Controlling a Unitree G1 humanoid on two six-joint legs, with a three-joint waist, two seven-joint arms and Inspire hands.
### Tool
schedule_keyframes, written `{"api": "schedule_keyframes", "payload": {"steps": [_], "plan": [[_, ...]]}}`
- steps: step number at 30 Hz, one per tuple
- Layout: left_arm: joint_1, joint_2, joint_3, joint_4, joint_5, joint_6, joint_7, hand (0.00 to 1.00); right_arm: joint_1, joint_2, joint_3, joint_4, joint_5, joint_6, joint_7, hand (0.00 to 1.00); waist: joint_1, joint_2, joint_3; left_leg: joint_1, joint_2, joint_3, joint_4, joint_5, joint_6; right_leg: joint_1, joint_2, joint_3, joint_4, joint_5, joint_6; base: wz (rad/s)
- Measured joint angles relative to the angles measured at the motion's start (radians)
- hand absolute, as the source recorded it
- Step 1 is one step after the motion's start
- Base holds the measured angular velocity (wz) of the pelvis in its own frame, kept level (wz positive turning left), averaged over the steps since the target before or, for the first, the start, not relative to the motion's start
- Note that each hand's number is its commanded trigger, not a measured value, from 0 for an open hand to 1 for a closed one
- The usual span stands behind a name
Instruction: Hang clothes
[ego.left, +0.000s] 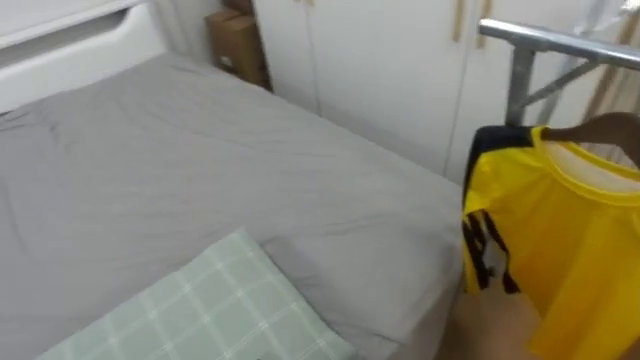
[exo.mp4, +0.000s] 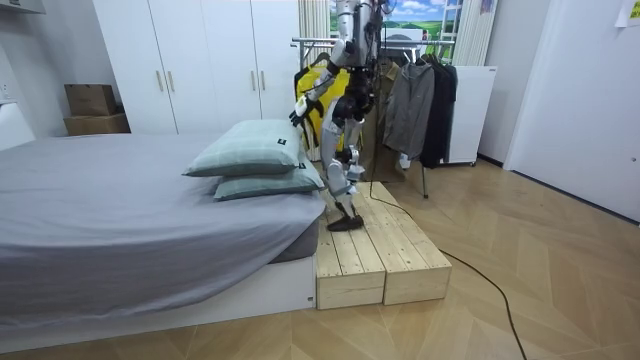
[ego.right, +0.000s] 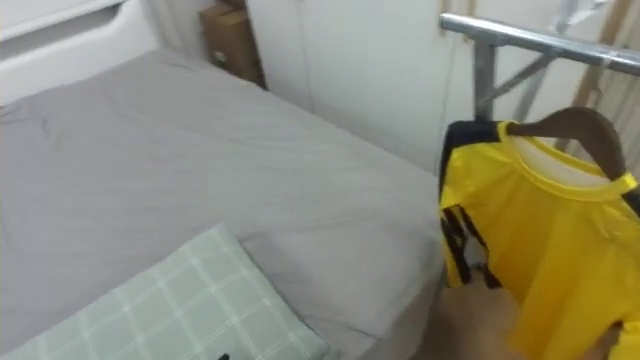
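A yellow shirt (ego.right: 540, 230) with black trim hangs on a brown wooden hanger (ego.right: 575, 122) at the right of the eye views. It is below and in front of the metal rail (ego.right: 520, 38) of a clothes rack. In the room view I stand on a wooden platform (exo.mp4: 370, 250) between the bed and the rack, with the yellow shirt (exo.mp4: 320, 90) to my right. My left hand (exo.mp4: 298, 108) shows small at the shirt's edge there. My right hand is behind the shirt. How either hand grips cannot be made out.
A bed with a grey sheet (ego.left: 180, 180) lies to my left, with a green checked pillow (ego.left: 220, 310) close by. White wardrobe doors (ego.left: 380, 70) stand ahead, a cardboard box (ego.left: 238, 45) beside them. Dark clothes (exo.mp4: 420, 110) hang on the rack.
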Motion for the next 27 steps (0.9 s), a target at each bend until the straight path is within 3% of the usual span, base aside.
{"api": "schedule_keyframes", "payload": {"steps": [3,4,5,6,8,11,13,15,16,18,19,21,24,27], "plan": [[0.004,0.002,-0.002,0.004,-0.001,0.000,0.000,0.00,-0.012,0.002,0.000,0.011,0.002,-0.002,0.011,0.00,0.008,-0.001,0.0000,0.048,-0.012,0.013,-0.060,-0.050,-0.023,-0.006,-0.012,-0.063,0.019,-0.001,0.004,0.88],[0.006,0.004,-0.002,0.008,-0.001,0.001,0.000,0.00,-0.019,0.003,0.000,0.011,0.000,-0.002,0.020,0.00,0.014,-0.005,0.0003,0.056,-0.017,0.034,-0.111,-0.084,-0.055,-0.021,-0.025,-0.078,0.043,-0.004,0.010,0.35],[0.007,0.005,-0.001,0.022,-0.001,0.002,0.000,0.00,-0.027,0.006,0.000,0.011,0.000,-0.003,0.026,0.00,0.028,-0.013,-0.0054,0.051,-0.017,0.043,-0.128,-0.087,-0.049,-0.037,-0.041,-0.072,0.067,0.003,0.043,0.26],[0.008,0.004,-0.002,0.032,0.000,0.003,0.000,0.00,-0.027,0.007,0.001,0.011,0.000,-0.003,0.030,0.00,0.029,-0.016,-0.0073,0.050,-0.017,0.045,-0.134,-0.084,-0.044,-0.039,-0.045,-0.064,0.079,0.013,0.055,0.34],[0.003,0.000,-0.002,0.077,-0.001,0.002,0.001,0.00,-0.003,0.009,0.001,0.013,0.003,-0.002,0.032,0.00,0.014,-0.041,-0.0151,0.062,-0.017,0.062,-0.139,-0.070,-0.044,-0.039,-0.072,-0.024,0.104,0.015,0.050,0.79],[0.008,0.002,-0.001,0.089,-0.003,0.003,0.004,0.00,0.002,0.002,0.001,0.013,-0.002,-0.001,0.022,0.00,0.037,-0.045,-0.0160,0.072,-0.018,0.074,-0.135,-0.069,-0.044,-0.029,-0.060,0.009,0.079,0.015,0.061,0.13],[0.001,0.004,0.014,0.113,-0.002,0.002,0.004,0.00,0.000,0.006,0.000,0.013,-0.012,-0.001,0.014,0.00,0.033,-0.036,-0.0177,0.071,-0.020,0.055,-0.136,-0.062,-0.040,-0.014,-0.055,0.003,0.068,0.025,0.067,0.09],[-0.010,0.008,0.036,0.133,-0.003,0.002,0.005,0.00,0.013,0.008,0.000,0.015,-0.014,-0.001,-0.004,0.00,0.006,-0.036,-0.0154,0.074,-0.034,0.005,-0.139,-0.065,-0.032,0.014,-0.069,-0.005,0.080,0.029,0.073,0.60],[-0.014,0.010,0.037,0.138,-0.003,0.002,0.006,0.00,0.016,0.008,0.000,0.020,-0.014,-0.001,-0.012,0.00,-0.005,-0.035,-0.0151,0.072,-0.038,-0.013,-0.139,-0.065,-0.028,0.020,-0.067,0.019,0.089,0.031,0.076,0.95],[-0.025,0.017,0.036,0.141,-0.003,0.002,0.006,0.00,0.024,0.006,-0.005,0.036,-0.014,0.011,-0.041,0.00,-0.024,-0.043,-0.0125,0.063,-0.058,-0.075,-0.140,-0.060,-0.016,0.034,-0.053,0.166,0.091,0.025,0.090,0.91],[-0.026,0.017,0.036,0.141,-0.002,0.002,0.006,0.00,0.023,0.006,-0.006,0.036,-0.014,0.012,-0.050,0.00,-0.023,-0.044,-0.0117,0.058,-0.066,-0.094,-0.140,-0.060,-0.016,0.036,-0.051,0.192,0.091,0.025,0.093,0.76],[-0.039,0.016,0.036,0.153,-0.001,0.002,0.006,0.00,0.027,0.006,-0.012,0.036,-0.021,0.012,-0.072,0.00,-0.028,-0.043,-0.0063,0.035,-0.087,-0.176,-0.143,-0.055,-0.008,0.052,-0.045,0.239,0.087,0.033,0.108,0.94],[-0.042,0.024,0.035,0.160,-0.001,0.002,0.007,0.00,0.027,0.006,-0.013,0.034,-0.028,0.012,-0.093,0.00,-0.023,-0.041,-0.0046,0.014,-0.104,-0.243,-0.147,-0.049,-0.002,0.069,-0.026,0.298,0.063,0.039,0.121,0.84],[-0.039,0.036,0.038,0.180,0.000,0.003,0.029,0.00,0.024,0.006,-0.013,0.033,-0.043,0.011,-0.125,0.00,-0.022,-0.041,-0.0053,-0.011,-0.145,-0.343,-0.161,-0.035,0.008,0.112,0.000,0.402,-0.021,0.043,0.154,0.90]]}}
